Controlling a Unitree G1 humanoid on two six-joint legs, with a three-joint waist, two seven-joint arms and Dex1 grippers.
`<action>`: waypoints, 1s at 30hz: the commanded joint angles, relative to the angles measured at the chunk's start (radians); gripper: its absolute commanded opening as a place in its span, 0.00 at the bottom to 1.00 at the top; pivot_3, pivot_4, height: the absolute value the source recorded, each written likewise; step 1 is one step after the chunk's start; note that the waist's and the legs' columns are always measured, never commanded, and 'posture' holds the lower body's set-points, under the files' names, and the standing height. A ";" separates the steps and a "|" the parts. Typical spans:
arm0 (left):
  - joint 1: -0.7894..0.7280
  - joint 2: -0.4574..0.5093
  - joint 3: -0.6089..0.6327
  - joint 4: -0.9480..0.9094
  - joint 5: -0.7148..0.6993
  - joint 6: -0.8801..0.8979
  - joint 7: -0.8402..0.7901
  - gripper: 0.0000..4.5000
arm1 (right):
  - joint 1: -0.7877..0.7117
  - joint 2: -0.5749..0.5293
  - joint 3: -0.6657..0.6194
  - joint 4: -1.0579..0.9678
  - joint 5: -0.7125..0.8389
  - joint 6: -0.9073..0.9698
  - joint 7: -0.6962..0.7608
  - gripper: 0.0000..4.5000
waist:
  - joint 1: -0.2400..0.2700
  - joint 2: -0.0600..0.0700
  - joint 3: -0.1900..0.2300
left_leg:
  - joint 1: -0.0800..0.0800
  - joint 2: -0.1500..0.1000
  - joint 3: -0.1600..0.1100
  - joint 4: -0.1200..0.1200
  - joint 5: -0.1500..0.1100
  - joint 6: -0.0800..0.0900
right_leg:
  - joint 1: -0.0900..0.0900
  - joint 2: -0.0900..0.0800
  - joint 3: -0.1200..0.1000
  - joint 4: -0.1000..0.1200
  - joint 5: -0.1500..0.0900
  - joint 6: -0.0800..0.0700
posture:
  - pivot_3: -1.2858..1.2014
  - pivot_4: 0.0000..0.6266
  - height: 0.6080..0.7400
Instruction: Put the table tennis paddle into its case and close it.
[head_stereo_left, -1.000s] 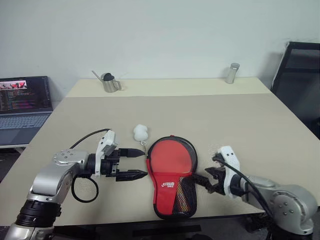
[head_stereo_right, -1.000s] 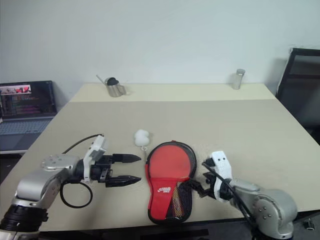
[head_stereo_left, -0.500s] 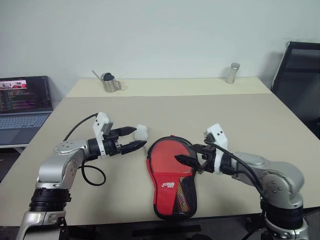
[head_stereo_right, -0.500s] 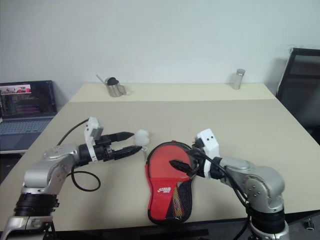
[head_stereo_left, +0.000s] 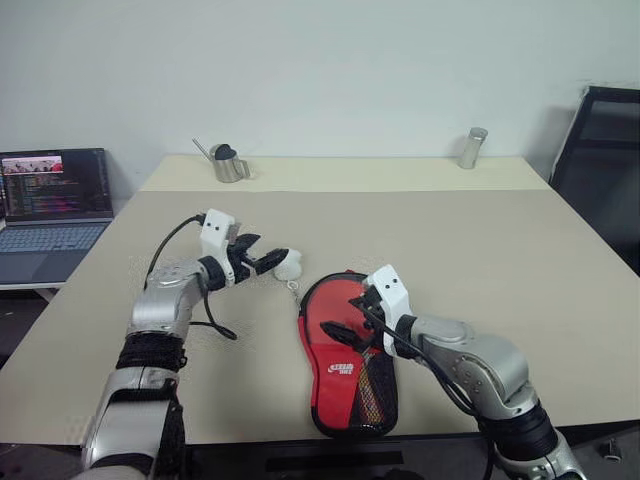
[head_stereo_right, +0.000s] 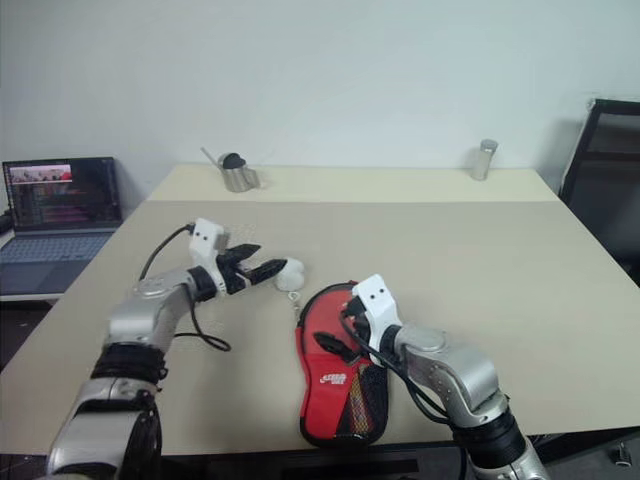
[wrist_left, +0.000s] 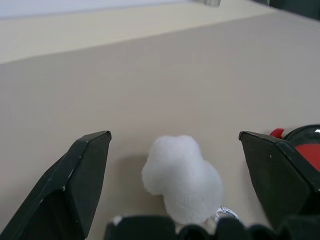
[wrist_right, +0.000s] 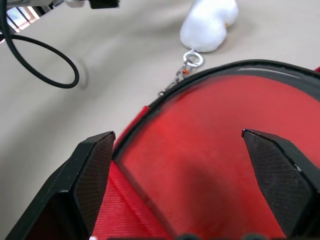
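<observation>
- Right gripper (head_stereo_left: 348, 318), my nearest, hangs with fingers spread wide over the round end of the red case (head_stereo_left: 347, 362), which lies flat at the table's (head_stereo_left: 470, 250) near edge.
- At ten o'clock from the case, my left gripper (head_stereo_left: 275, 262) is parted around a white fluffy charm (head_stereo_left: 290, 267).
- At one o'clock, far off, a metal can (head_stereo_left: 470, 147).

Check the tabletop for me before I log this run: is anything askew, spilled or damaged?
Nothing stands out. The case lies flat near the table's front edge, its white fluffy charm beside its top on a small chain. The metal pitcher and shaker stand upright at the back.
</observation>
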 joint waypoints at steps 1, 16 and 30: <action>-0.060 -0.012 -0.016 0.085 0.043 -0.045 0.007 1.00 | -0.006 0.001 0.016 0.002 -0.032 -0.058 0.019 0.99 | -0.002 0.000 0.000 | 0.000 0.000 0.000 0.000 0.000 0.000 | 0.000 0.000 0.000 0.000 0.000 0.000 | 0.52 0.24 1.00; -0.297 -0.104 -0.039 0.533 0.184 -0.094 0.038 1.00 | 0.020 0.049 0.022 0.001 -0.084 -0.082 0.013 0.99 | -0.005 0.000 0.000 | -0.002 0.000 -0.002 0.001 0.000 0.000 | -0.001 0.000 -0.002 0.001 0.000 0.000 | 0.52 0.24 1.00; -0.269 -0.100 0.005 0.514 0.172 -0.091 0.011 0.41 | 0.011 0.065 -0.028 0.003 -0.106 -0.105 -0.008 1.00 | -0.005 0.000 0.000 | -0.002 0.000 -0.002 0.001 0.000 0.000 | -0.001 0.000 -0.002 0.001 0.001 -0.002 | 0.52 0.24 1.00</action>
